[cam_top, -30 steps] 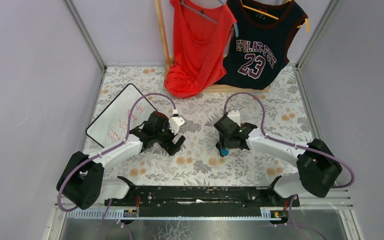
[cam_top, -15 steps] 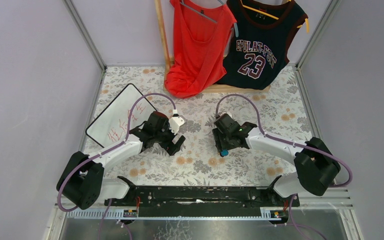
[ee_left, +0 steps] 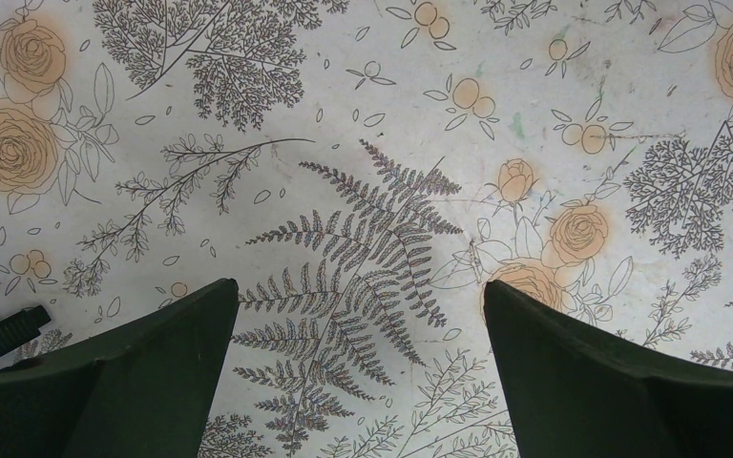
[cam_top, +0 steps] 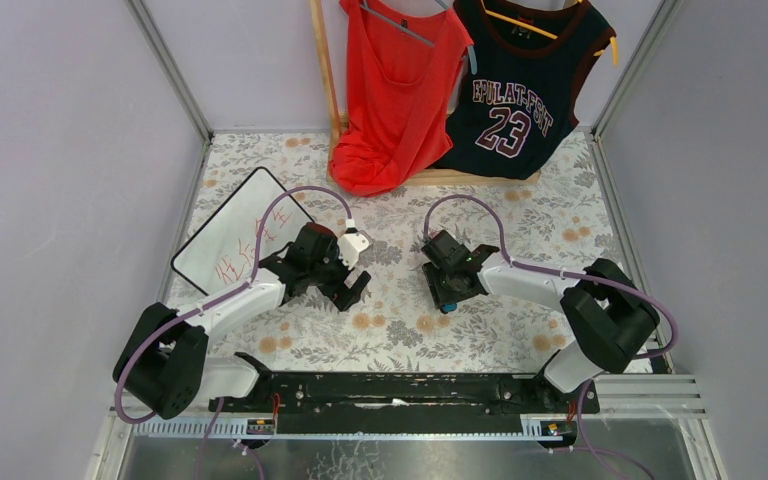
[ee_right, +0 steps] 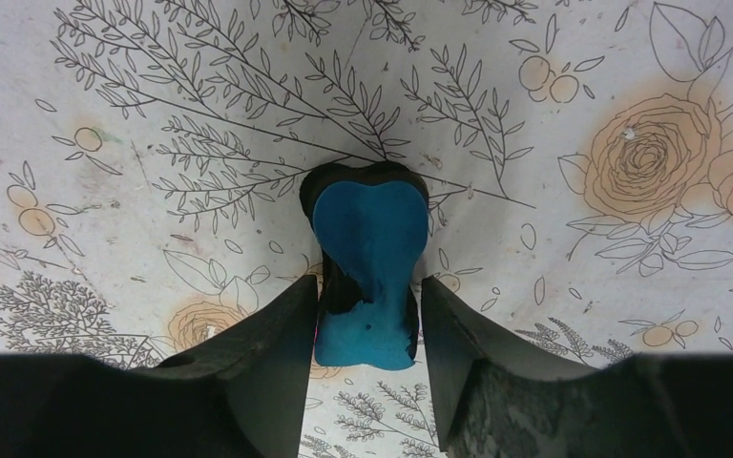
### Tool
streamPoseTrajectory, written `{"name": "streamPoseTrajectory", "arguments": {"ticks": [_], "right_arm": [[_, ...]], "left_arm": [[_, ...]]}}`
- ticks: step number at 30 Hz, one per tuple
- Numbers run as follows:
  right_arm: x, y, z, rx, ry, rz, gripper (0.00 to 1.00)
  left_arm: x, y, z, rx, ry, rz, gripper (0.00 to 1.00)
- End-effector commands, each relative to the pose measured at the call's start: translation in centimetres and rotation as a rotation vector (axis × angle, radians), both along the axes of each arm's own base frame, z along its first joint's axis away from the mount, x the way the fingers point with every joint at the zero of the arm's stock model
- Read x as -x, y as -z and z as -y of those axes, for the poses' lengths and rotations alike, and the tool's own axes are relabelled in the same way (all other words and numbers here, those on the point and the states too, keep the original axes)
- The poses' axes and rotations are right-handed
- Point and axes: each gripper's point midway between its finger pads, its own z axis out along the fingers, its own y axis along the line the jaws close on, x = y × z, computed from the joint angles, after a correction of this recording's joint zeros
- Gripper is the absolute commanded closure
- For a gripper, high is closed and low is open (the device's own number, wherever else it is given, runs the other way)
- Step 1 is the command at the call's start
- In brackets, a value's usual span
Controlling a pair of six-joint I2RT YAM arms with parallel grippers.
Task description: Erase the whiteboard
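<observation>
The whiteboard lies tilted at the table's left, white with a black frame and red handwriting on its near half. My left gripper hangs just right of the board, open and empty; in the left wrist view only floral cloth shows between its fingers. My right gripper is near the table's middle, open around a blue eraser. In the right wrist view the eraser lies on the cloth between the open fingers.
A red top and a dark "23" jersey hang from a wooden rack at the back. Grey walls close in on the left and right. The floral tablecloth covers the table.
My right gripper has moved a little to the left, and its arm's elbow has swung left. My left arm has not moved.
</observation>
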Motion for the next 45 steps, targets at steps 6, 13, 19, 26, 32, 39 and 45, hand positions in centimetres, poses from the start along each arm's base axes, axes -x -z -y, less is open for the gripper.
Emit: {"name": "streamPoseTrajectory", "arguments": {"ticks": [6, 13, 19, 26, 32, 39, 45], "right_arm": [[-1.3, -0.3, -0.5, -0.017, 0.004, 0.029, 0.51], [-1.7, -0.7, -0.6, -0.023, 0.009, 0.043, 0.64], [-1.8, -0.6, -0.7, -0.021, 0.015, 0.033, 1.00], [-1.9, -3.5, -0.6, -0.086, 0.033, 0.110, 1.00], [-2.0, -8.0, -0.1, -0.185, 0.062, 0.235, 1.00], [-2.1, -9.5, 0.4, -0.202, 0.058, 0.291, 1.00], [-2.1, -9.4, 0.2, -0.244, 0.051, 0.326, 1.00]], "left_arm": [[0.3, 0.2, -0.1, -0.004, 0.017, -0.003, 0.00], [0.3, 0.3, 0.0, -0.004, 0.020, -0.007, 0.00], [0.2, 0.3, 0.0, -0.003, 0.018, -0.008, 0.00], [-0.4, -0.8, -0.1, -0.011, 0.000, 0.002, 0.00], [-1.4, -3.7, 0.2, 0.017, -0.027, 0.018, 0.00], [-3.0, -7.8, -0.2, 0.061, -0.084, 0.076, 0.00], [-5.4, -11.3, -4.3, 0.112, -0.221, 0.157, 0.09]]}}
